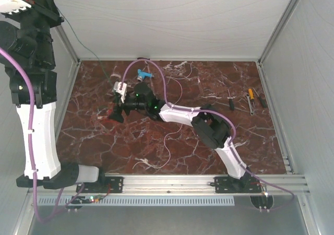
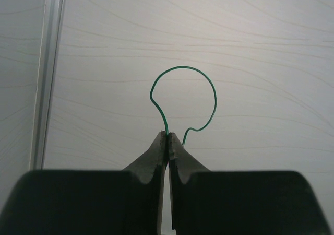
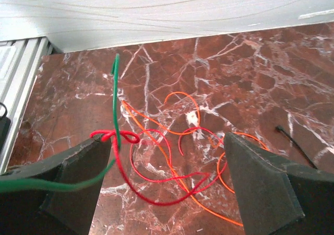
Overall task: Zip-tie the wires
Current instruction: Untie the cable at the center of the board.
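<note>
My left gripper (image 2: 167, 138) is raised high against the pale back wall and is shut on a thin green wire (image 2: 182, 68), which loops above its tips. That green wire (image 3: 116, 104) runs down past the left finger (image 3: 68, 177) of my right gripper (image 3: 167, 146). The right gripper is open well above the marble table. Curling loosely on the table below its fingers lie the wires, red (image 3: 156, 193) and orange (image 3: 172, 120). One red strand is looped around the green wire (image 3: 117, 137) by the left finger. In the top view the right gripper (image 1: 116, 109) is left of centre.
A small blue-and-white plastic piece (image 1: 143, 74) lies behind the right gripper. Hand tools (image 1: 250, 100) lie at the right of the table. Thin white strands (image 1: 167, 141) trail toward the front edge. A black cable end (image 3: 295, 143) lies right of the right finger. Walls enclose three sides.
</note>
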